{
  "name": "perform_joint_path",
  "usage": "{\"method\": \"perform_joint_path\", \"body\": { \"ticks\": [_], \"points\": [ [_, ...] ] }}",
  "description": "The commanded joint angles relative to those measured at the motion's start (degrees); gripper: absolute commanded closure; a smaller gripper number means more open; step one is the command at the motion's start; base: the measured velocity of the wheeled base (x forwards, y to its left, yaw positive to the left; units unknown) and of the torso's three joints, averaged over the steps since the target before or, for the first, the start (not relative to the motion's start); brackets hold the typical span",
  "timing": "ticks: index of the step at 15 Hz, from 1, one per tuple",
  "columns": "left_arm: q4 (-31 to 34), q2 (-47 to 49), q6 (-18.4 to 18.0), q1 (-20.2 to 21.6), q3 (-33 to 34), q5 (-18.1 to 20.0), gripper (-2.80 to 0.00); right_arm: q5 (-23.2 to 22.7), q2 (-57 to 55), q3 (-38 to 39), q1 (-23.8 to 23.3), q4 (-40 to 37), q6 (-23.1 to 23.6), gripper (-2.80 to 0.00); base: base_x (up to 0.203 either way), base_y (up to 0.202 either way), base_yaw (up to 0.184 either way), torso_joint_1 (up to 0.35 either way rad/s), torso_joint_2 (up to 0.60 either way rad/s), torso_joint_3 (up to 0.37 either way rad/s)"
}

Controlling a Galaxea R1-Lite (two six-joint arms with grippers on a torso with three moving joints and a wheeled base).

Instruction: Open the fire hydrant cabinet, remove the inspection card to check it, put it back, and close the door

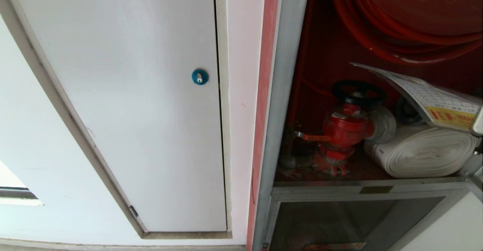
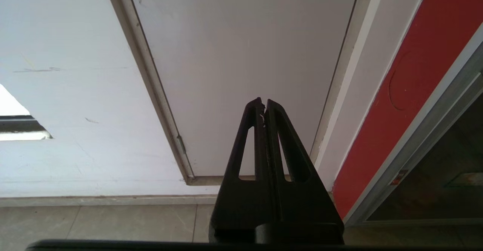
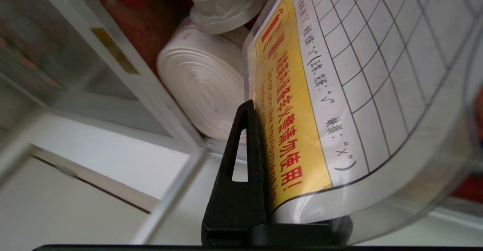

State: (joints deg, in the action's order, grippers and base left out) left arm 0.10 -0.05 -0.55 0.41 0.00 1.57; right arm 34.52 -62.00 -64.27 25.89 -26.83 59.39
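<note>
White wall fills the left of our head view, set with a white door (image 1: 124,103) that carries a small blue round lock (image 1: 200,76). To its right stands the fire hydrant cabinet (image 1: 281,92), its silver metal frame edged by a red strip, its red interior open to us. Inside we see the coiled red hose reel (image 1: 407,24) at the top, a red valve (image 1: 343,130) with a black handwheel below it, and a rolled white hose (image 1: 422,153) lying on the cabinet floor just beside the valve. Beneath that compartment is a smaller dark glass panel (image 1: 339,220) in a silver frame. Our right gripper (image 3: 264,168) is clamped on the inspection card (image 1: 437,100), pinching its lower edge by the yellow strip with red lettering; the card, a white gridded sheet in a clear plastic sleeve, curves over above the rolled hose at the cabinet's right side. Our left gripper (image 2: 264,105) hangs apart from the cabinet, fingers pressed together on nothing, pointing at the bottom of the white door, with tiled floor (image 2: 113,220) below.
</note>
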Motion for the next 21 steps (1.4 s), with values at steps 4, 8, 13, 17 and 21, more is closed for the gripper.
{"method": "perform_joint_path", "body": {
  "ticks": [4,8,13,17,21],
  "points": [
    [0.0,0.0,0.0,0.0,0.0,0.0,0.00,2.5,-4.9,-1.4,-5.1,5.0,13.0,0.00,0.000,0.000,0.000,0.000,0.00,0.000],
    [0.0,0.0,0.0,0.0,0.0,0.0,0.00,-2.0,-10.3,-0.1,-13.1,21.9,26.6,0.00,0.000,0.000,0.000,0.000,0.00,0.000],
    [0.0,0.0,0.0,0.0,0.0,0.0,0.00,-12.6,-13.8,0.2,-20.3,23.0,29.1,0.00,0.000,0.000,0.000,0.000,0.00,0.000],
    [0.0,0.0,-0.1,0.0,0.0,0.0,0.00,-16.1,-16.4,0.3,-24.1,24.9,29.5,0.00,0.000,0.000,0.000,0.000,0.00,0.000],
    [0.0,0.0,0.0,0.0,0.0,0.0,0.00,-17.9,-20.4,0.2,-25.2,31.2,32.1,0.00,0.000,0.000,0.000,0.000,0.00,0.000]
  ]
}}
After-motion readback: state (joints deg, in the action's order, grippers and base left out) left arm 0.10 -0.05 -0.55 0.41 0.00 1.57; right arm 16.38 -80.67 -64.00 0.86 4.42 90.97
